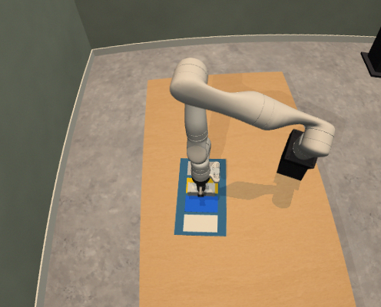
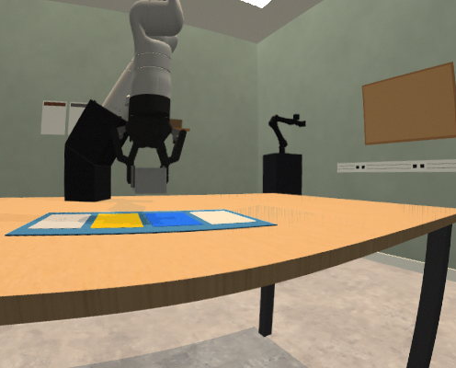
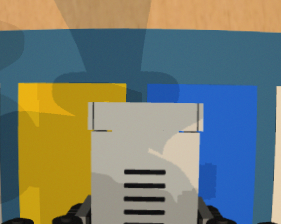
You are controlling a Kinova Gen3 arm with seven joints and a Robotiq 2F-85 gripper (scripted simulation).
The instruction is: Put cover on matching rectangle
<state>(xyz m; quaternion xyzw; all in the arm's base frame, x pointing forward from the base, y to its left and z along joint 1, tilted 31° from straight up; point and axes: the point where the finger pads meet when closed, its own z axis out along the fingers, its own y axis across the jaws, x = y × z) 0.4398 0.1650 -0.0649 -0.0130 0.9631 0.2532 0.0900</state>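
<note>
the hand [image 2: 149, 171] is clamped on the grey cover [image 2: 150, 180], held above the mat [image 2: 25, 228] (over the yellow [image 2: 117, 221] and blue [image 2: 173, 219] rectangles' border). the wooden table [image 2: 305, 230] stands in a green-walled room with a corkboard [image 2: 411, 103].

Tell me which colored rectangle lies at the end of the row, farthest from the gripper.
The white rectangle. It ends the mat, beyond the blue rectangle; the gripper, holding the cover, hovers around the yellow-blue border.
</note>
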